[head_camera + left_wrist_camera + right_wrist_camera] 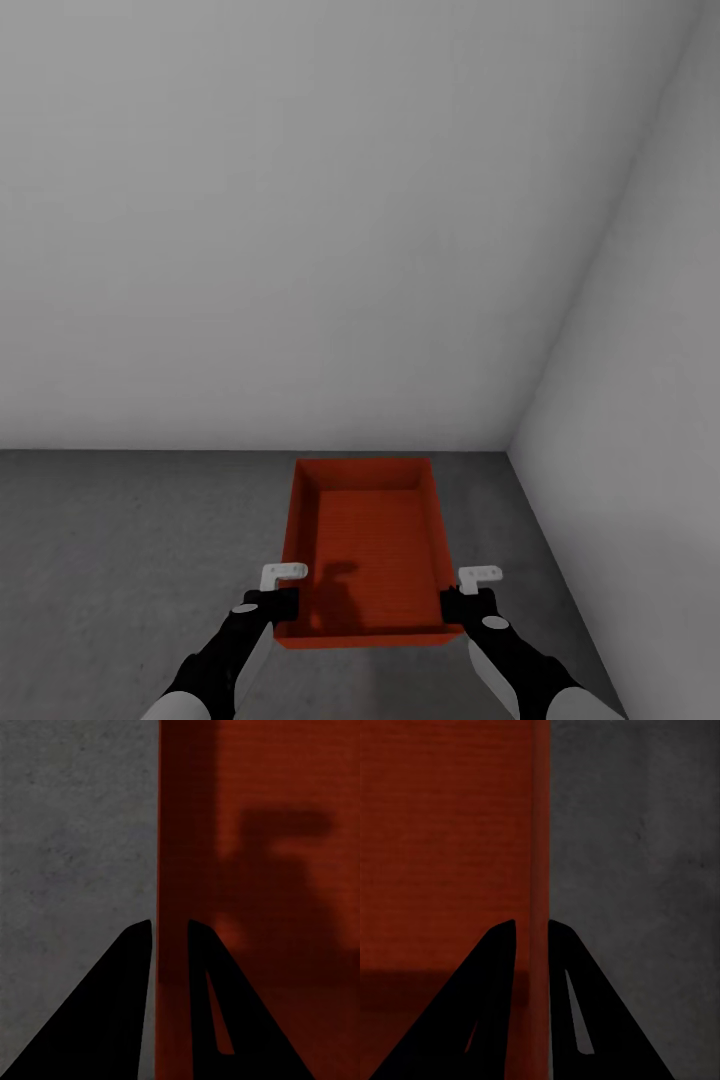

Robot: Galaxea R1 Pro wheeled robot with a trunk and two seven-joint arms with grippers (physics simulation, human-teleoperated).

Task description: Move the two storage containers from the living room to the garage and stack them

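while both grippers pinch container (365,545), head shows walls (300,220)

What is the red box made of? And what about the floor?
The storage container looks like thin matte plastic: even orange-red, fine ribs moulded across its bottom. The floor looks like rough concrete: dark grey, mottled, no shine. These are simulator renders, so both are guesses.
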